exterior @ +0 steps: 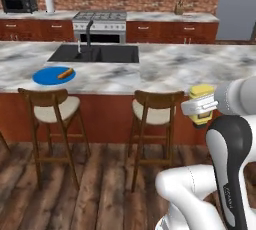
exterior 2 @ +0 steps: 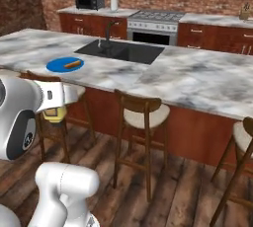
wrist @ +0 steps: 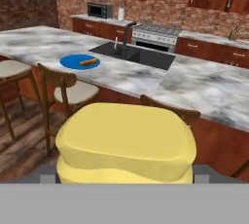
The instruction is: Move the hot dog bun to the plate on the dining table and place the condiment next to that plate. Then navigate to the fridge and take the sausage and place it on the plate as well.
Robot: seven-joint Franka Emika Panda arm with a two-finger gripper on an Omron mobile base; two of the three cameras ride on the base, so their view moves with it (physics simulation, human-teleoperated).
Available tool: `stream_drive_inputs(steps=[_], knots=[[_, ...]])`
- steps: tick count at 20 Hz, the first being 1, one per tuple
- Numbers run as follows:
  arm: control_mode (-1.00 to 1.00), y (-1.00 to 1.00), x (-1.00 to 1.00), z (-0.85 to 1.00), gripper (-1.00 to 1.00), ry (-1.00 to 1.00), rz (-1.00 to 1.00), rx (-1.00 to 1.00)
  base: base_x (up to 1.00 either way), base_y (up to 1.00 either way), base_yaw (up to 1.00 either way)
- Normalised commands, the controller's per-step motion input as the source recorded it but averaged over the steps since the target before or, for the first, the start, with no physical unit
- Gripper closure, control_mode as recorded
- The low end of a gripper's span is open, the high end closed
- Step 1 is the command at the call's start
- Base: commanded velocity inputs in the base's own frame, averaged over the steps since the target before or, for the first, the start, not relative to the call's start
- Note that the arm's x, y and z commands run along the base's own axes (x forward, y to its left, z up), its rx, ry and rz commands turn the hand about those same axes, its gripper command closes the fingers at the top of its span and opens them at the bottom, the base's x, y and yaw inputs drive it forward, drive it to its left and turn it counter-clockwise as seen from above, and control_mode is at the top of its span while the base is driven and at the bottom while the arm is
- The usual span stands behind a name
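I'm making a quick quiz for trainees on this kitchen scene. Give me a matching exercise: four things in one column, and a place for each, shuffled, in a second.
1. bun
2. condiment
3. sink
4. toaster oven

A. on the back counter
B. in the claw
C. on the blue plate
D. set into the marble table

Pairs: 1-C, 2-B, 3-D, 4-A

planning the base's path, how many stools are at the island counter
4: one below the blue plate, one mid-counter, one at the right edge, one at far left. More may be hidden.
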Motion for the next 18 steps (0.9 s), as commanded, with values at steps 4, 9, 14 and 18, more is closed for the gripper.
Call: stream_drive_inputs(steps=[4,9,14,18], knots=[[1.0,0.0,0.0,0.0,1.0,0.0,0.0,0.0,0.42,1.0,-0.37],[1.0,0.0,0.0,0.0,1.0,0.0,0.0,0.0,0.43,1.0,-0.36],[1.0,0.0,0.0,0.0,1.0,0.0,0.0,0.0,0.5,1.0,-0.35],[1.0,0.0,0.0,0.0,1.0,0.0,0.0,0.0,0.6,1.0,-0.34]])
